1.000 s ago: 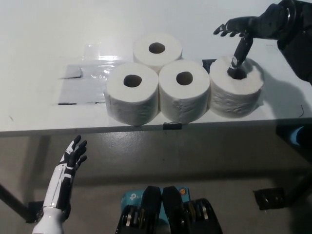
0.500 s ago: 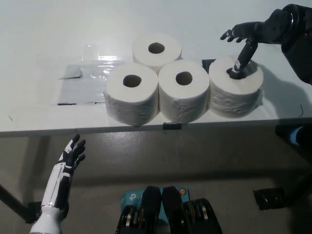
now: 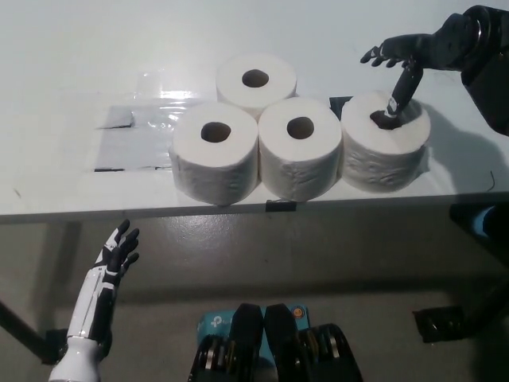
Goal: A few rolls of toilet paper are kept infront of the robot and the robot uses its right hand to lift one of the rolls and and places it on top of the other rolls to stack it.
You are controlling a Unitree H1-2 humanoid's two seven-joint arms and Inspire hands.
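Several white toilet paper rolls stand upright on the white table (image 3: pixel 64 64). A front left roll (image 3: pixel 215 151), a front middle roll (image 3: pixel 301 146) and a back roll (image 3: pixel 255 83) touch one another. The rightmost roll (image 3: pixel 385 140) stands against the middle one. My black right hand (image 3: pixel 407 57) hovers over the rightmost roll, with one finger poking down into its core hole and the other fingers spread out above. My white left hand (image 3: pixel 116 255) hangs below the table edge at the lower left, fingers apart and empty.
A clear plastic sheet (image 3: pixel 139 119) lies flat on the table left of the rolls. The table's front edge (image 3: pixel 95 213) runs across the picture just in front of the rolls. Dark floor objects (image 3: pixel 445 322) sit at the lower right.
My right hand has shifted slightly right over the rightmost roll, its finger staying in the core hole. The rolls and my left hand have hardly moved.
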